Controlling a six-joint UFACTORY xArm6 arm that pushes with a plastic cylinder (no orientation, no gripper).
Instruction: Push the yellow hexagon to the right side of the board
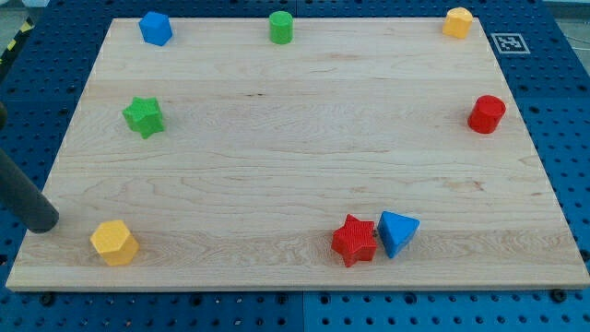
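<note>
The yellow hexagon [114, 243] lies near the board's bottom left corner. My tip [42, 222] rests at the board's left edge, a short way to the left of the hexagon and slightly above it, not touching it. A second yellow block [457, 22] sits at the top right corner.
On the wooden board [295, 138] also lie a blue block [156, 29] at top left, a green cylinder [281, 28] at top middle, a green star [144, 117] at left, a red cylinder [486, 114] at right, and a red star [355, 241] touching a blue triangle [397, 231] at the bottom.
</note>
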